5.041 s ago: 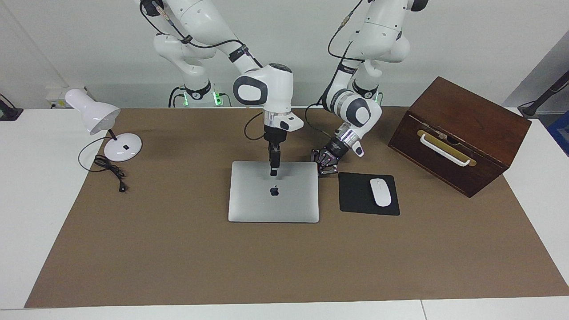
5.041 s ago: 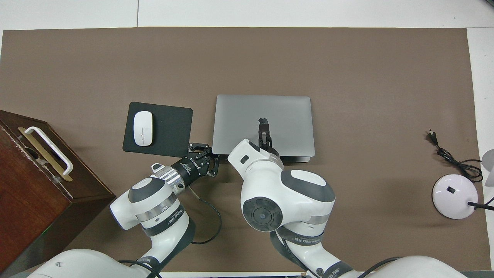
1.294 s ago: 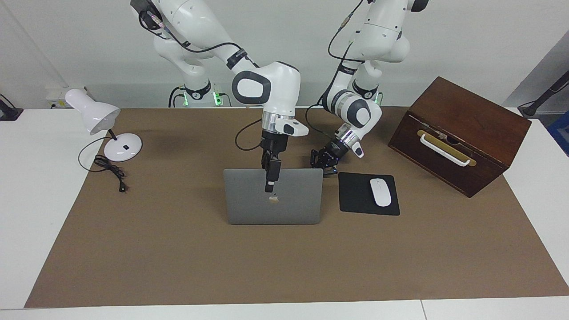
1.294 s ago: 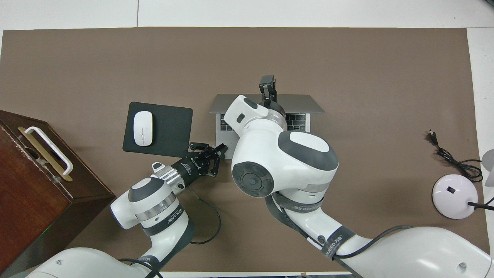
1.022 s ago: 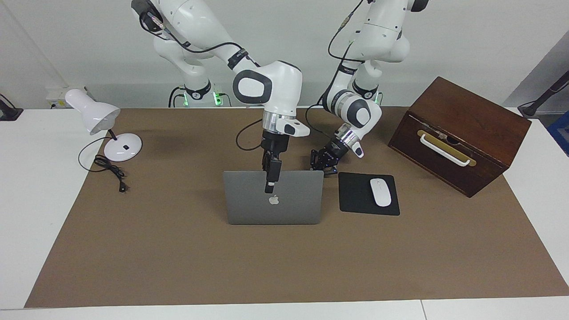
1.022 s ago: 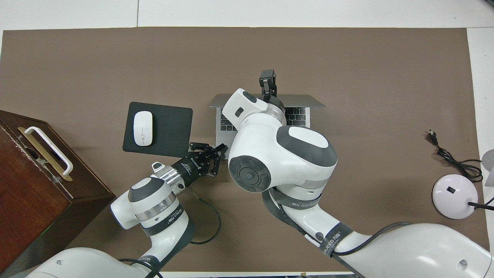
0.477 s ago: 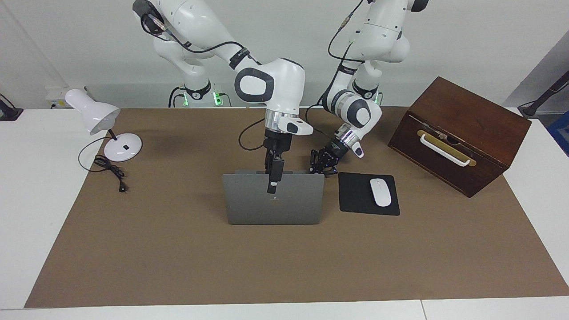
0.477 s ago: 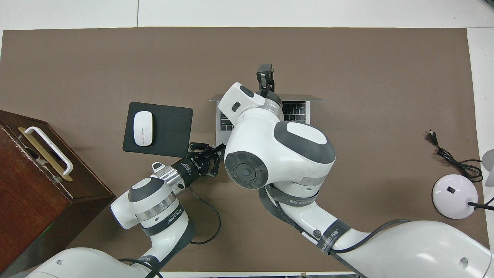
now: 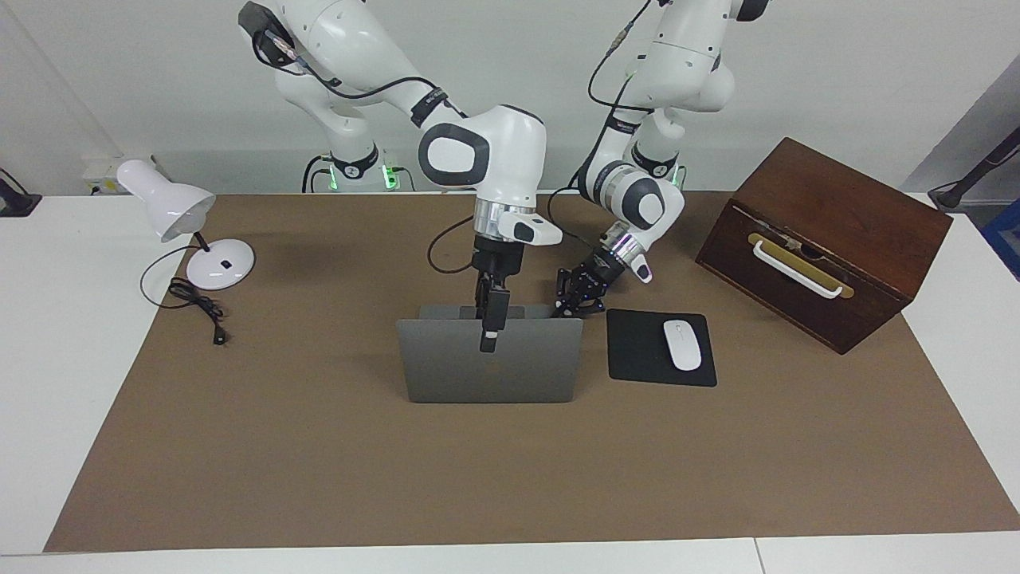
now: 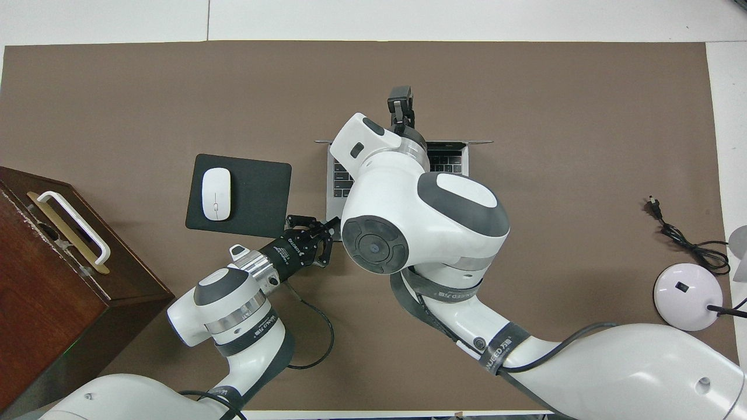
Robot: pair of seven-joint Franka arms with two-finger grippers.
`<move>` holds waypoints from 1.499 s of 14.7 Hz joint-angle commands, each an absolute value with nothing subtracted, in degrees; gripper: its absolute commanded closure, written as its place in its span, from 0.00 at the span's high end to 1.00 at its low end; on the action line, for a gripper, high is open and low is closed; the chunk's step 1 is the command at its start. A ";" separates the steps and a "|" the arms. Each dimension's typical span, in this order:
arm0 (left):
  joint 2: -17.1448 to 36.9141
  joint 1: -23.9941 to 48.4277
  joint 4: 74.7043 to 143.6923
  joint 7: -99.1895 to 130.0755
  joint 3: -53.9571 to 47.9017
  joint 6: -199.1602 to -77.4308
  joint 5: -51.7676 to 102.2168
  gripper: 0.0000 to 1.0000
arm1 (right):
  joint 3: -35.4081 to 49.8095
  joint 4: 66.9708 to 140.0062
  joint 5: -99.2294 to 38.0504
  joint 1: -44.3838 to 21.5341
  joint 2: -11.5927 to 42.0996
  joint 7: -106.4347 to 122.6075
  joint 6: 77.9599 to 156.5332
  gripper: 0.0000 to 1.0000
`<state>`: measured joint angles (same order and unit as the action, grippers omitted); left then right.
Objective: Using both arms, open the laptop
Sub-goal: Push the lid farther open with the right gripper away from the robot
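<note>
The silver-grey laptop (image 9: 454, 367) stands open in the middle of the brown mat, its lid nearly upright. In the overhead view the lid shows edge-on, with the keyboard (image 10: 341, 175) on the side nearer the robots. My right gripper (image 9: 488, 343) (image 10: 401, 99) reaches over the lid's top edge at its middle and is shut on the lid, one finger lying down its outer face. The other finger is hidden by the lid. My left gripper (image 9: 575, 307) (image 10: 327, 230) is shut, its tips at the base's corner that is nearest the robots and beside the mouse pad.
A black mouse pad (image 9: 637, 351) with a white mouse (image 9: 682, 344) lies beside the laptop toward the left arm's end. A brown wooden box (image 9: 829, 239) with a white handle stands past it. A white desk lamp (image 9: 187, 211) and its cable (image 9: 199, 307) sit at the right arm's end.
The lid has swung further up and back over the last second, and my right gripper has moved with it, away from the robots. The left gripper has stayed at the base's corner.
</note>
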<state>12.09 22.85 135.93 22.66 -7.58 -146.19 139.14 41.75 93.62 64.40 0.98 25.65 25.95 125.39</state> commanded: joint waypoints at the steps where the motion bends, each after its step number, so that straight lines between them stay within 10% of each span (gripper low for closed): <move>1: 15.38 23.20 135.18 20.48 -6.94 -145.72 140.63 0.00 | 42.63 90.62 66.97 0.97 27.86 27.68 124.37 0.90; 22: 15.38 23.20 135.09 20.30 -6.94 -145.81 140.71 0.00 | 42.63 86.66 71.20 0.26 29.79 26.90 124.37 0.89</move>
<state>12.10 22.85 135.95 22.53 -7.58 -146.16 139.27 41.78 88.52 69.94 0.17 28.29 26.36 125.39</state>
